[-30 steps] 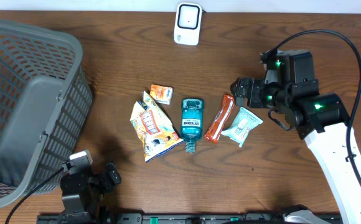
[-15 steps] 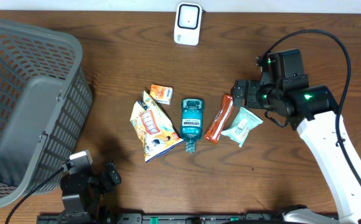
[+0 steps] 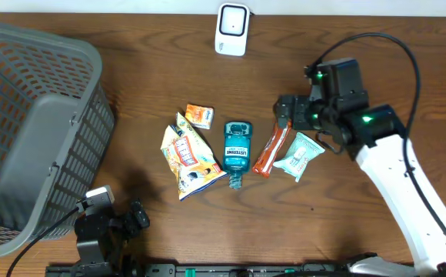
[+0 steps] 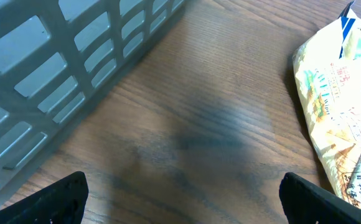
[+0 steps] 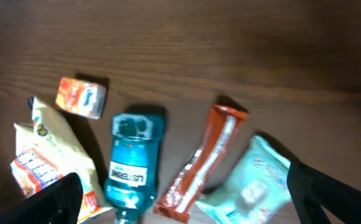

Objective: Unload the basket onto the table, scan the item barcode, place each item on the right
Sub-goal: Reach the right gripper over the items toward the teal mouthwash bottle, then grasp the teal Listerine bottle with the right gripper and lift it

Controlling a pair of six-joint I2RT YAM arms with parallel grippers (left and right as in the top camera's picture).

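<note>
The orange-red snack stick looks like the item to go for. In the right wrist view it lies slantwise between the spread fingers of my right gripper, nearer their middle than anything else. Those fingers stand wide apart with nothing in them, over the stick's upper end.

The pale green wipes pack lies just beside the stick, perhaps touching it, and the Listerine bottle is near on the other side. I judge the clean approach is to turn the wrist until the fingers straddle the stick's narrow width. Then I'd descend at its upper end, clear of the wipes, and pinch lightly, since the wrapper will likely crumple.

The white scanner sits well beyond the fingertips. My left gripper is wide open and empty too, near the grey basket.
</note>
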